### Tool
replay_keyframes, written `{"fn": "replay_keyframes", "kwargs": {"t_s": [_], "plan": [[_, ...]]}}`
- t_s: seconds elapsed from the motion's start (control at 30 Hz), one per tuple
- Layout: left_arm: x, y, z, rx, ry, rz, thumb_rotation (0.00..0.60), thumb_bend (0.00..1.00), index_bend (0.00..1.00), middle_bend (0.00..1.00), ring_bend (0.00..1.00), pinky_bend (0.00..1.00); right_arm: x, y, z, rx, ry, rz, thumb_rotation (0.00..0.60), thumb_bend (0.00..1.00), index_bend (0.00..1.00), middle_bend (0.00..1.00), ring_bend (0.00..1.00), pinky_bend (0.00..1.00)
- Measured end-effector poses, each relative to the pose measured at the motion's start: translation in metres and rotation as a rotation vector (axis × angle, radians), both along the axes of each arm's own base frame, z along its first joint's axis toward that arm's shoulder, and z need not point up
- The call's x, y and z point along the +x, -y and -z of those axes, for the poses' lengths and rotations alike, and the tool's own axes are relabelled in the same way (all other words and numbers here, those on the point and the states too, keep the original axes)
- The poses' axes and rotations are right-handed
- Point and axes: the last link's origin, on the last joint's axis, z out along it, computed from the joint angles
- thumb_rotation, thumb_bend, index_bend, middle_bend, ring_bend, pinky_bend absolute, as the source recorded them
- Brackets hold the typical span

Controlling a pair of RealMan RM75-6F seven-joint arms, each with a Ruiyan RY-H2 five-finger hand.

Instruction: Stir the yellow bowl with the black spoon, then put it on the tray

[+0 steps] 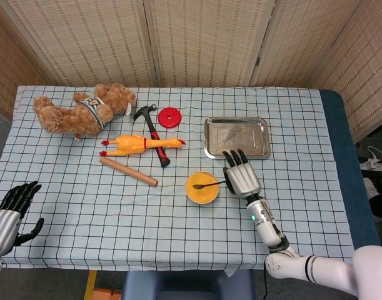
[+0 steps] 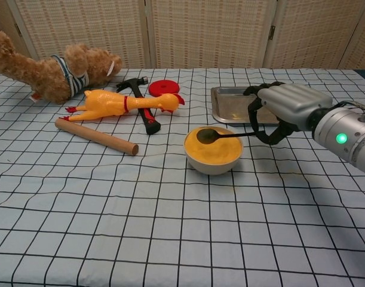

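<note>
so right hand pinches the handle end of the black spoon, fingers curled round it, holding it near level so the spoon head sits over the far-left rim area of the yellow bowl; whether it touches the contents i can't tell. holding the handle tip keeps the hand outside the bowl, just right of it, room to sweep. bowl sits on the table just in front of the tray, so the drop-off looks a short reach. stirring seems mid-way or ending, a guess only. left hand is at the near left table edge, fingers apart, gripping nothing, well clear. teddy bear, rubber chicken, hammer, red disc, wooden rod lie far left, out of the path.
</note>
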Motion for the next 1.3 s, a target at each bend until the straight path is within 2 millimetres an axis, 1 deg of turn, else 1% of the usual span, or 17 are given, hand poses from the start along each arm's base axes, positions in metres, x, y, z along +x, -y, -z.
{"fn": "replay_keyframes", "kwargs": {"t_s": [0.27,0.47,0.57,0.67,0.83,1.0,1.3], "plan": [[0.001,0.0,0.001,-0.003,-0.003,0.004,0.6,0.42,0.0,0.0,0.0,0.07,0.015,0.009,-0.017,0.007,-0.06,-0.062,0.6,0.52,0.71,0.08,0.0,0.0],[0.001,0.001,0.001,-0.004,-0.004,0.004,0.6,0.42,0.0,0.0,0.0,0.07,0.026,0.015,-0.029,0.08,-0.149,-0.073,0.6,0.53,0.73,0.08,0.0,0.0],[0.001,0.001,0.001,-0.007,-0.003,0.007,0.6,0.42,0.0,0.0,0.0,0.07,0.033,0.013,-0.035,0.104,-0.195,-0.086,0.6,0.53,0.74,0.08,0.0,0.0],[0.002,0.001,0.002,-0.01,-0.001,0.008,0.6,0.42,0.0,0.0,0.0,0.07,0.034,0.009,-0.038,0.124,-0.231,-0.089,0.6,0.54,0.74,0.08,0.0,0.0],[0.002,0.001,0.002,-0.008,0.0,0.011,0.6,0.42,0.0,0.0,0.0,0.07,0.03,0.005,-0.032,0.141,-0.284,-0.097,0.6,0.54,0.76,0.08,0.0,0.0],[0.002,0.001,0.002,-0.01,0.001,0.011,0.6,0.42,0.0,0.0,0.0,0.07,0.028,0.006,-0.022,0.118,-0.322,-0.107,0.6,0.54,0.77,0.09,0.0,0.0],[0.001,0.0,0.0,-0.009,0.002,0.006,0.6,0.42,0.0,0.0,0.0,0.07,0.033,0.013,-0.007,-0.009,-0.371,-0.123,0.6,0.54,0.79,0.11,0.0,0.0]]}}
